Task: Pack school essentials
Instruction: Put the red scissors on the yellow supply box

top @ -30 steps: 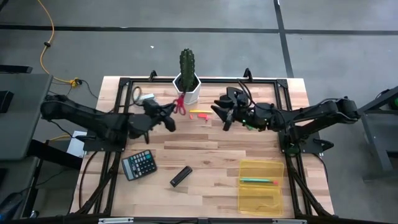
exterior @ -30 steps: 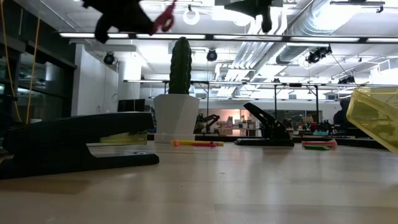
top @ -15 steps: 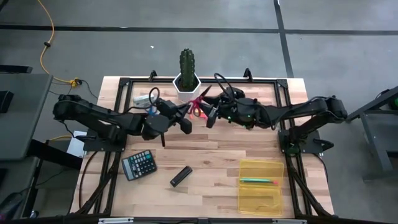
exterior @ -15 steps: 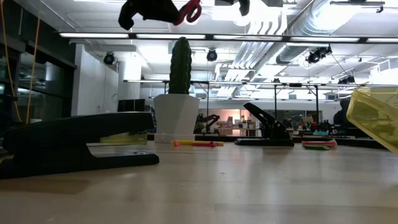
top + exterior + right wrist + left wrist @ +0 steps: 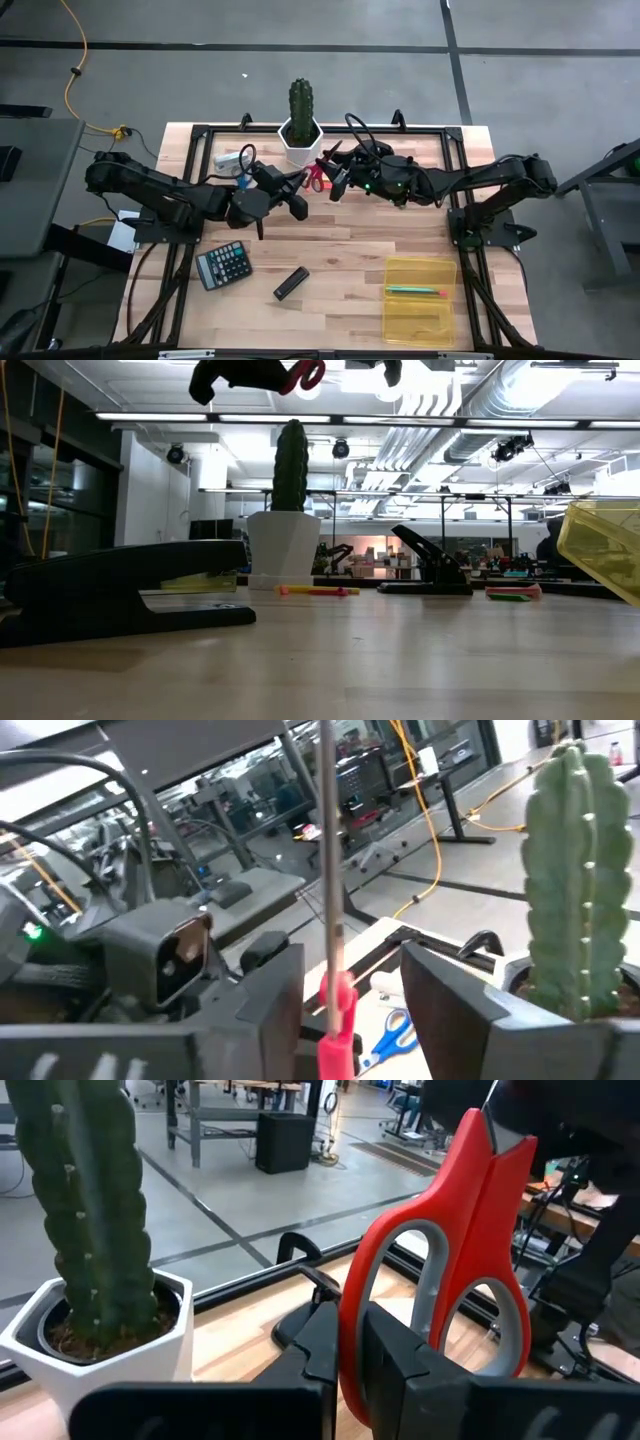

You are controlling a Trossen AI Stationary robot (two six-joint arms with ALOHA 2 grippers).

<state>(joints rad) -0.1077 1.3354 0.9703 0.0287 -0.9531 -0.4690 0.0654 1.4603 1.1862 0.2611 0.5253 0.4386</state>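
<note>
my left gripper [image 5: 297, 205] hangs in the air just in front of the cactus [image 5: 301, 102], a little to its left in the high view, clenched on the red scissors [image 5: 316, 176]. in the left wrist view my fingers [image 5: 385, 1370] pinch one red handle loop, and the scissors [image 5: 450, 1270] stand upright past them with the cactus [image 5: 85, 1200] in its white pot [image 5: 110, 1345] off to one side. the blades point up and away toward my right gripper [image 5: 335, 186], which hovers just right of the cactus, nose to nose with the left. in the right wrist view my right fingers [image 5: 265, 995] stand apart on either side of the thin steel blades [image 5: 332, 850], with a gap showing on both sides, so this gripper is released and not touching them that i can see. blue scissors [image 5: 393, 1034] lie on the table [image 5: 340, 255] below. further right and well forward of the cactus sits the yellow box [image 5: 419, 300], with a green pen [image 5: 415, 291] lying inside it. in front of the cactus, left of the box, lie a calculator [image 5: 223, 265] and a stapler [image 5: 291, 283].
</note>
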